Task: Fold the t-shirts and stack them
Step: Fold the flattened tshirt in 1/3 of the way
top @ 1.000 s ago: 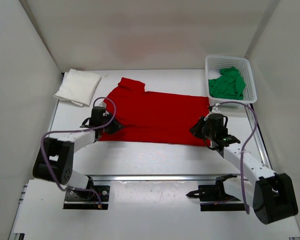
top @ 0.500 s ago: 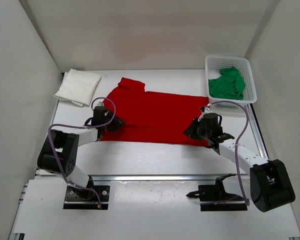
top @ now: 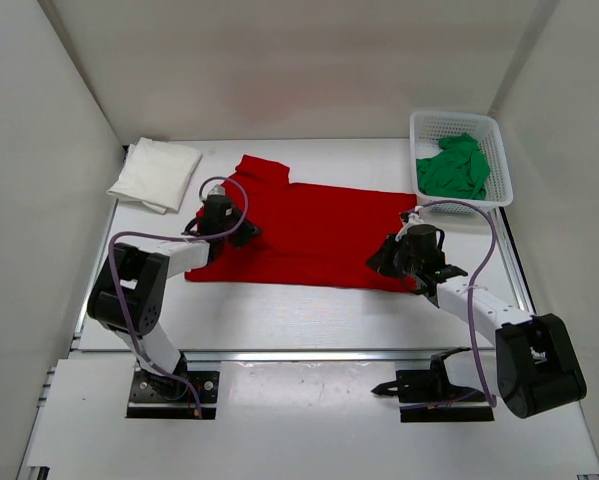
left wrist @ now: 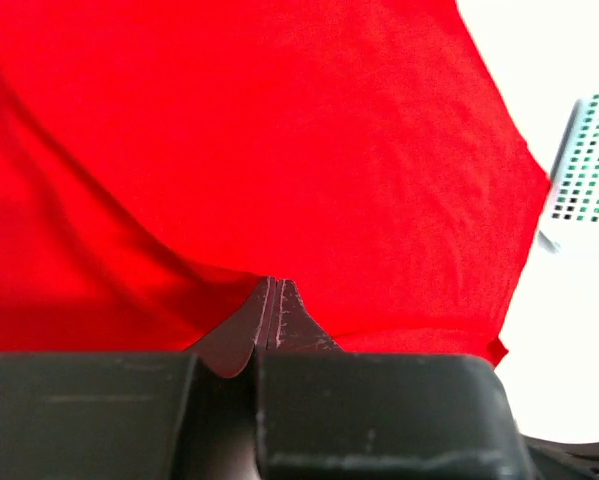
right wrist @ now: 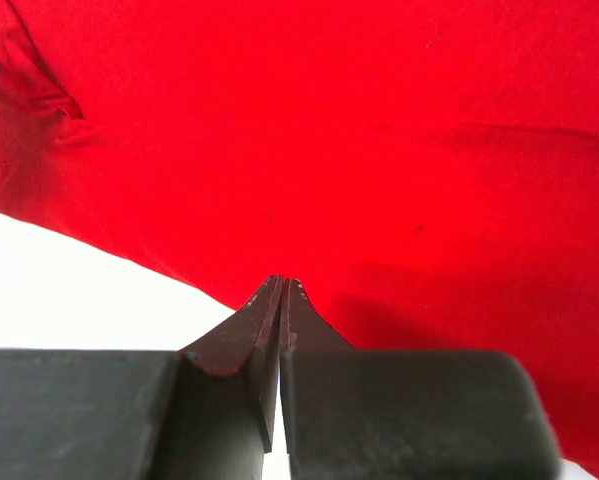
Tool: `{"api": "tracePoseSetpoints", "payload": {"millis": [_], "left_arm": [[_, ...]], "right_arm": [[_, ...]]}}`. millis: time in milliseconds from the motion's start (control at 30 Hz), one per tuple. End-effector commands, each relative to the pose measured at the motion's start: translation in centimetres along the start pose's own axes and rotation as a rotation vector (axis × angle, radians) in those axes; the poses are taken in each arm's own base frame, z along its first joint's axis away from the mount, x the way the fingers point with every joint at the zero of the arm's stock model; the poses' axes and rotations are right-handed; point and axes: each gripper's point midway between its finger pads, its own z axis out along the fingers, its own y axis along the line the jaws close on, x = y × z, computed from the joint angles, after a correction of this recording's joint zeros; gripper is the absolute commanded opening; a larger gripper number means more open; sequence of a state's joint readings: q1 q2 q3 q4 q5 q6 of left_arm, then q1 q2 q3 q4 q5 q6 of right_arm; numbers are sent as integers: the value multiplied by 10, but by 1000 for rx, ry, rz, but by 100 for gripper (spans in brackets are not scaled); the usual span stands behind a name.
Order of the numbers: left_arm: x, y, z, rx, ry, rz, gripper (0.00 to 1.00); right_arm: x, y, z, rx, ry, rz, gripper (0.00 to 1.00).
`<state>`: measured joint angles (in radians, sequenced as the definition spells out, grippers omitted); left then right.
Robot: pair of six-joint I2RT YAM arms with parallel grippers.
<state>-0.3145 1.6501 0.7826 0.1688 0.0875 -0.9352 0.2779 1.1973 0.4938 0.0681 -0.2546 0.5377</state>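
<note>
On the worktop (top: 309, 305): white flat surface, carrying three t-shirts, one basket and two arms bolted at its near edge.
Red t-shirt (top: 309, 235) (left wrist: 279, 130) (right wrist: 379, 130): largest item. Bright red, spread across the middle of the worktop with its long side running left to right. One bunched end lies at the far left. Shallow creases run toward both tools. The right end lies near the basket; from the top view, contact cannot be told.
Lattice basket (top: 419, 135) (left wrist: 589, 150): white plastic, rectangular, in the far right corner of the worktop. It holds the green t-shirt.
White t-shirt (top: 156, 173): folded into a flat pad in the far left corner, close to the left wall and apart from the red t-shirt.
Green t-shirt (top: 456, 168): crumpled and unfolded inside the lattice basket, heaped toward its near half.
Left tool (top: 245, 233) (left wrist: 276, 285): low over the left part of the red t-shirt, pointing right. Closed tight, with nothing held, its tips just above the red cloth.
Right tool (top: 379, 262) (right wrist: 281, 283): at the near hem toward the right end of the red t-shirt, pointing left. Closed tight with nothing held, its tips above the cloth. In its wrist view, bare worktop shows to the left.
</note>
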Motion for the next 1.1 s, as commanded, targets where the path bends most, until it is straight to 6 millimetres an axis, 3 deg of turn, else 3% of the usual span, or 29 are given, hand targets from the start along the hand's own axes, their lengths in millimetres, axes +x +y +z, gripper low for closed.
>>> {"api": "tracePoseSetpoints", "payload": {"millis": [0,67,100,167,233,333,400,433,533,567,600,667,733,767,900,967,1067], "left_arm": [[-13,-20,10,4,-28,54,2],[-14,-19,22,-22,-13,78,4],[-17,-31,25,0,-8,99,9],[-17,-34,37,-24,23,135,16],[-17,-41,45,-20,36,163,30],[-13,-45,50,-25,72,212,42],[-9,-54,52,-6,89,256,40],[-8,-60,54,-5,81,276,34],[-16,-82,41,46,53,287,30],[-16,-73,37,35,51,286,29],[-29,-66,25,26,4,268,27],[-40,-40,-3,41,-65,192,11],[-55,-4,-18,18,-112,58,2],[-56,17,-20,-20,-109,23,0],[-41,60,-12,-96,-39,-40,0],[-42,70,-11,-106,-47,-67,0],[-46,67,-2,-97,-41,-62,0]], "right_arm": [[-13,6,2,-33,-43,-31,0],[-13,5,2,-32,-44,-25,0],[-15,4,2,-29,-51,-24,0],[-12,5,3,-36,-40,-27,1],[-12,5,4,-32,-38,-18,0],[-12,8,5,-33,-36,-33,0],[-13,12,6,-42,-35,-41,0],[-12,14,5,-48,-31,-45,0],[-14,16,7,-42,-33,-54,0],[-12,19,8,-51,-25,-58,0],[-12,19,7,-52,-24,-55,0],[-10,18,9,-50,-18,-55,0],[-12,21,10,-64,-23,-53,0],[-13,22,11,-69,-22,-55,0],[-12,29,16,-80,-7,-68,0],[-6,30,17,-85,8,-81,0],[-9,32,17,-94,-1,-86,1]]}}
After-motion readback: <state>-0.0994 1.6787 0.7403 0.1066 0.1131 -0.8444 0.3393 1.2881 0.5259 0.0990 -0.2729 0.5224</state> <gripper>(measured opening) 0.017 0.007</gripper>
